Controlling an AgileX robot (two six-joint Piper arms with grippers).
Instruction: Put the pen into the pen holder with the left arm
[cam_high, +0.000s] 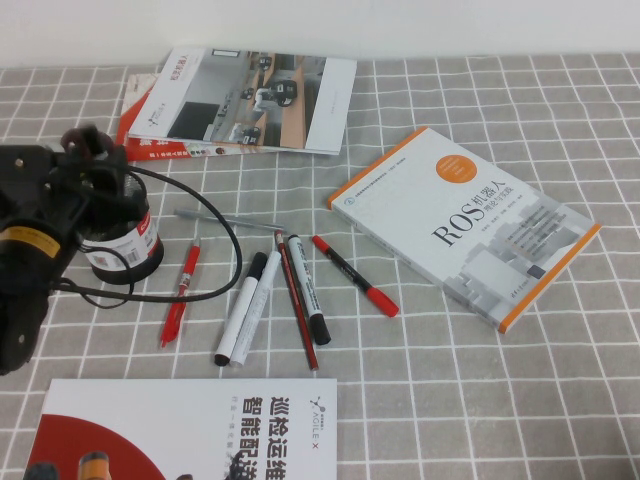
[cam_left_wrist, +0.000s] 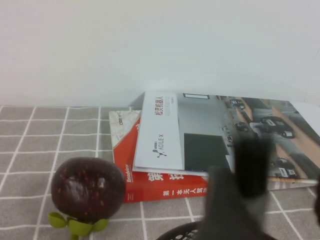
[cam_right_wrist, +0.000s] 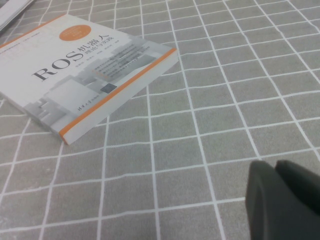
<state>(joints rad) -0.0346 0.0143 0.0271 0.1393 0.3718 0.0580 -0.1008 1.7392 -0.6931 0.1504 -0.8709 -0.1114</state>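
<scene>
My left gripper (cam_high: 100, 172) hangs right over the pen holder (cam_high: 125, 250), a black mesh cup with a white label and a black base. In the left wrist view the cup's rim (cam_left_wrist: 180, 234) lies just below the gripper (cam_left_wrist: 272, 197). The pen's black cap (cam_left_wrist: 252, 165) stands upright there, blurred, against one finger (cam_left_wrist: 220, 205). The other finger shows only at the frame edge, apart from the pen, so the jaws look open. The pen's barrel is hidden. My right gripper (cam_right_wrist: 282, 200) is shut and empty, low over the cloth.
Two more black-capped white markers (cam_high: 240, 312) (cam_high: 306, 287), a white-capped marker (cam_high: 266, 285) and red pens (cam_high: 180, 297) (cam_high: 356, 276) lie mid-table. The ROS book (cam_high: 465, 220) lies right, stacked booklets (cam_high: 240, 100) lie far left, and another booklet (cam_high: 190, 430) lies near. A dark red fruit (cam_left_wrist: 87, 190) sits by the holder.
</scene>
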